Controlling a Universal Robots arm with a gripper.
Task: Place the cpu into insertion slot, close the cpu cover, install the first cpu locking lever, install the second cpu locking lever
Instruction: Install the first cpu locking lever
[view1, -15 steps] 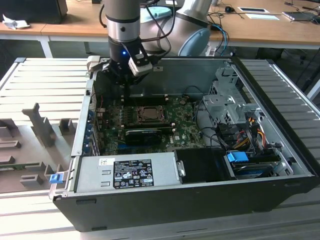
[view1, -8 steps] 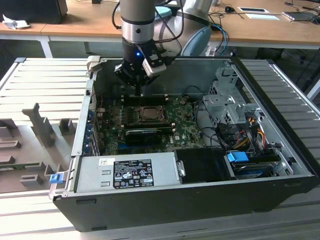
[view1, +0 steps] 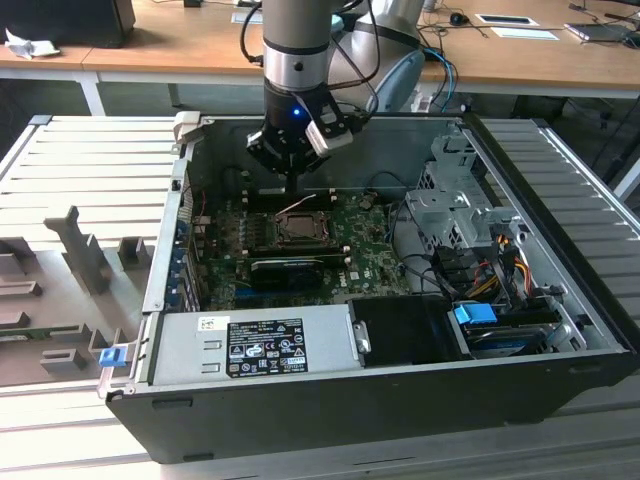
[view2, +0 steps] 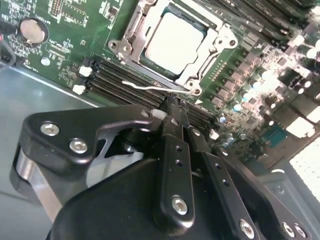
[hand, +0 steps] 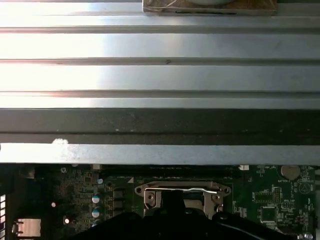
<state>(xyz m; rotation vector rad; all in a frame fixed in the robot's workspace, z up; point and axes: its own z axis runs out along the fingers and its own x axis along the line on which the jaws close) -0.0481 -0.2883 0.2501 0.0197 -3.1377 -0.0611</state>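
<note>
Silver cpu cover (view2: 220, 47) near tool (view2: 173, 111)

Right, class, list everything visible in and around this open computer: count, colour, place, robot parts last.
computer case: one, black, open on the ridged table
motherboard: one, green, inside the case
cpu: one, pale silver, mid-motherboard
cpu cover: one, silver-grey, framing the cpu
wire lever: at least one, silver, beside the cover
graphics card: one, black, on the motherboard
power supply: one, silver-grey, at the case's edge
coin battery: one, silver, on the motherboard
arm: one, silver-grey, above the case
gripper: one, black, by the wire lever
</note>
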